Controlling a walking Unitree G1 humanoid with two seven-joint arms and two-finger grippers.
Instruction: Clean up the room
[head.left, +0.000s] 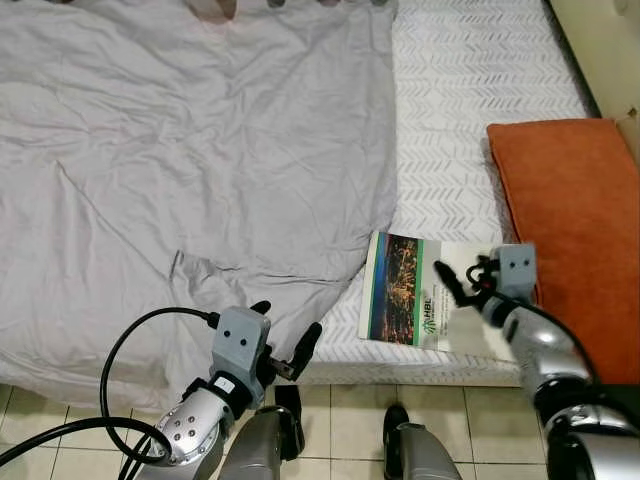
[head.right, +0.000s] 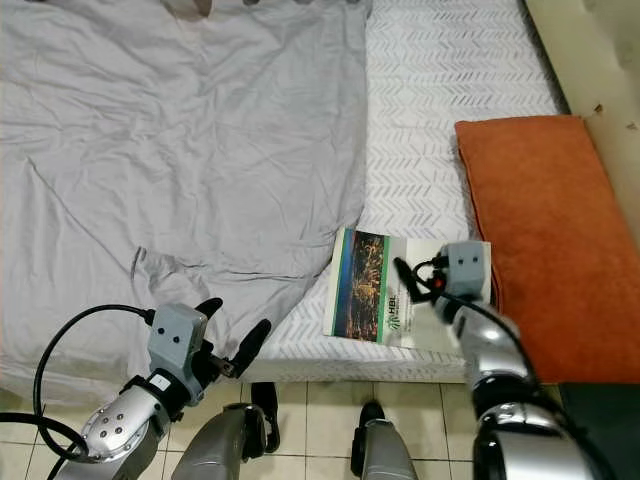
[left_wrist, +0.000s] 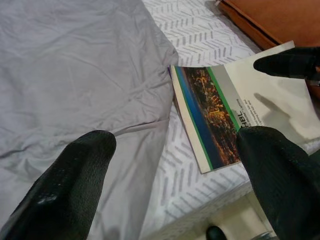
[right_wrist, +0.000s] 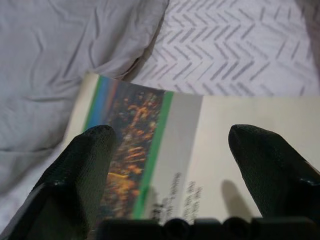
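A thin magazine (head.left: 405, 290) with a night city photo and a green stripe on its cover lies flat on the white patterned mattress (head.left: 460, 90), near the bed's front edge. My right gripper (head.left: 462, 275) hovers open just above its white right half, fingers spread to either side; the right wrist view looks down on the magazine (right_wrist: 150, 130) between them. My left gripper (head.left: 287, 320) is open and holds nothing. It hangs well above the bed's front edge, over the grey sheet (head.left: 180, 160), left of the magazine (left_wrist: 215, 115).
An orange pillow (head.left: 570, 220) lies on the bed right of the magazine, its edge close to my right gripper. The crumpled grey sheet covers the bed's left part. Tiled floor (head.left: 340, 410) runs below the bed edge. A black cable (head.left: 120, 370) loops by my left arm.
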